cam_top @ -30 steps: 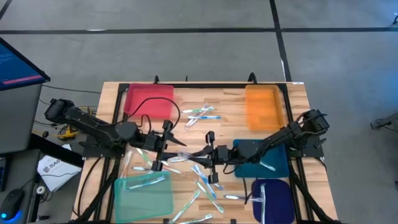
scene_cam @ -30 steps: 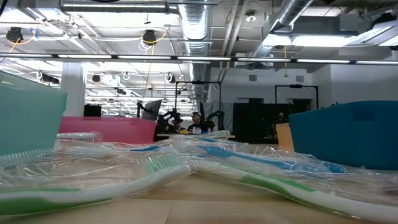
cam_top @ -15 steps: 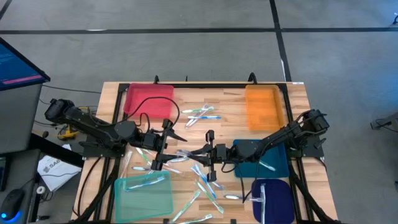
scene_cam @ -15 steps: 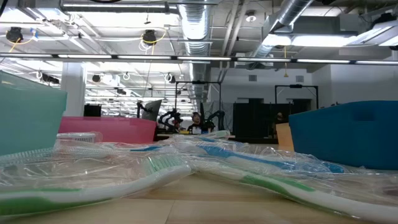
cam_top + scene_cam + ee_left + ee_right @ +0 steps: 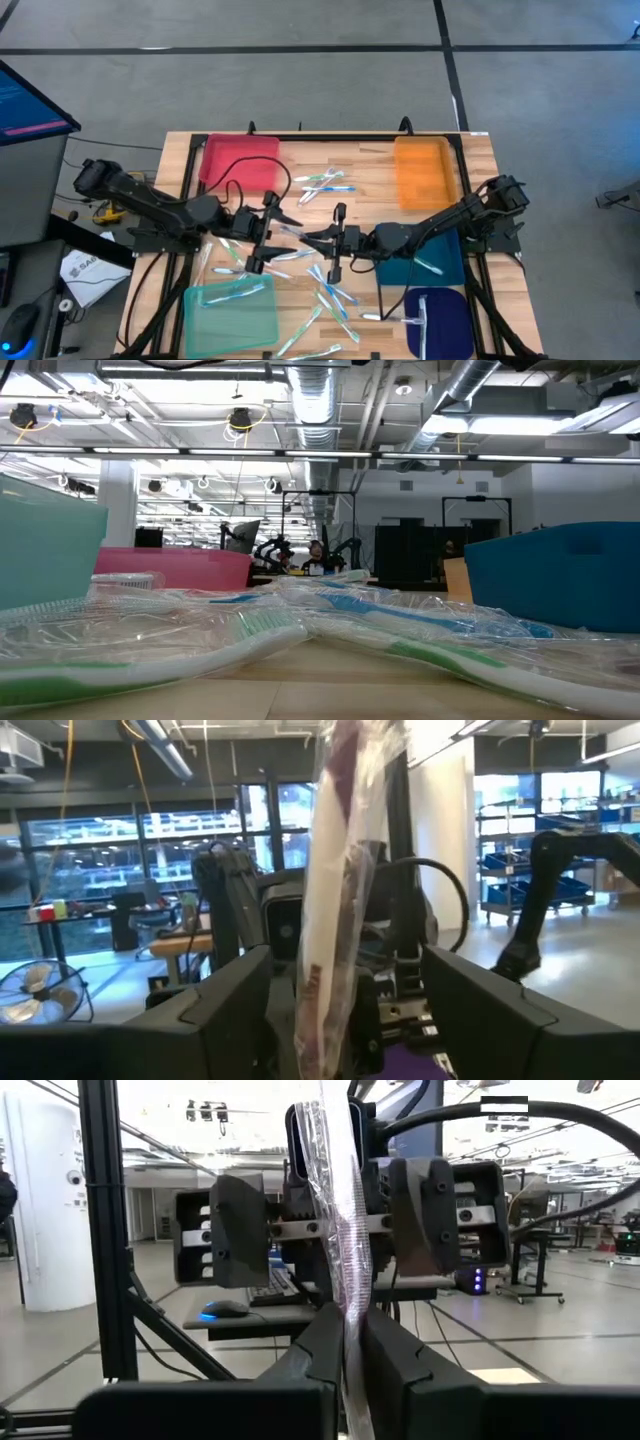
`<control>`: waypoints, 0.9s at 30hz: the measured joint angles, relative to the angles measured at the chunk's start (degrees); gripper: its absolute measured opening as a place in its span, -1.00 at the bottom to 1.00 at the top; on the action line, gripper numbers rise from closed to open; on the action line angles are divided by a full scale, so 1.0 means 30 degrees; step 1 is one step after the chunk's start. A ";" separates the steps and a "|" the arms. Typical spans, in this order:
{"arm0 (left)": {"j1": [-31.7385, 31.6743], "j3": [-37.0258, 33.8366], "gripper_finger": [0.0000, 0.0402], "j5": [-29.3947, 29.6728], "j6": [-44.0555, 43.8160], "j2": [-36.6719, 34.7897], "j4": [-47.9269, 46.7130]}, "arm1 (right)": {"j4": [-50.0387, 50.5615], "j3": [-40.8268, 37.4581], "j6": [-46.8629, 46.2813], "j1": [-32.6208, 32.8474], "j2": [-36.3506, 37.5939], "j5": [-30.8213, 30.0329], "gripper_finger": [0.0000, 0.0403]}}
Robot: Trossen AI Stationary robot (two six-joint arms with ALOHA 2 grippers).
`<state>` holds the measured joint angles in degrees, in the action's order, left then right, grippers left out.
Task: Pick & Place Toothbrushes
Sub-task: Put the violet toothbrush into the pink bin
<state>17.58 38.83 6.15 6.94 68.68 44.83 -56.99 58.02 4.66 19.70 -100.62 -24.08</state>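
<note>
The right hand (image 5: 345,1345) is clamped on a thin white toothbrush in crinkly clear wrapping (image 5: 338,1200), which stands up between its fingers and reaches across to the left hand (image 5: 335,1005), whose fingers stand apart on either side of it. It looks light and fairly stiff, but the film is likely slippery; grip the handle mid-length. More wrapped toothbrushes (image 5: 330,295) lie on the wooden tabletop (image 5: 370,170) below both hands.
</note>
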 joint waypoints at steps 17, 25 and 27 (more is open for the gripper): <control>0.0015 -0.0012 -0.05 0.0164 -0.0377 0.0860 0.1322 | 0.0430 -0.0007 0.0438 0.0197 0.0000 -0.0998 -0.89; 0.0000 -0.0015 -0.36 0.1183 -0.0488 0.0867 0.0898 | 0.0423 -0.0007 0.0591 0.0189 0.0000 -0.1012 -0.91; 0.0000 -0.0015 -0.47 0.1197 -0.0571 0.0867 0.0847 | 0.0415 -0.0007 0.0591 0.0189 0.0000 -0.1012 -0.90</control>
<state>17.58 38.79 9.74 5.23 71.29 47.38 -55.75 58.00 6.44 20.27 -100.62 -27.11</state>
